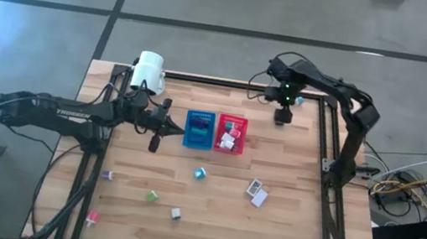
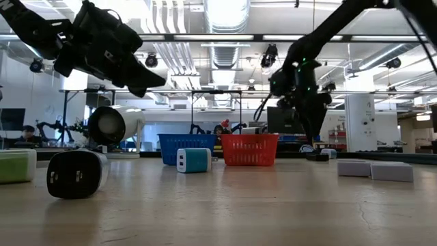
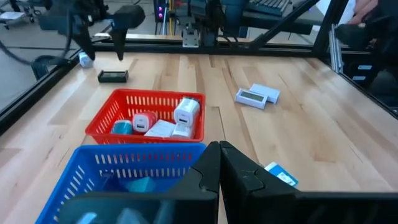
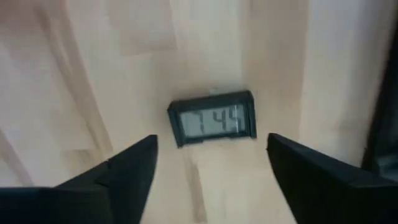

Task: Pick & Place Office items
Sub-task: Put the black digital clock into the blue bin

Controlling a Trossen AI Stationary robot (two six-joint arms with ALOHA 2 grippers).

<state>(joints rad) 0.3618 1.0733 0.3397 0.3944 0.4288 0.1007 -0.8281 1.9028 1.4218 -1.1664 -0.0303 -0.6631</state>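
A small dark piece with a grey display lies flat on the table near its far right corner. My right gripper hangs over it, pointing down and open, one finger on each side and clear of it; in the high view this gripper covers the piece. My left gripper is shut and empty, held above the table beside the blue bin. The red bin holds several white and teal items. Loose items lie on the wood: a teal one, white ones, a green one.
A large white cylinder lamp lies at the far left. More small pieces lie toward the near left: purple, pink and whitish. A black frame rims the table. Bare wood lies between the bins and the right rail.
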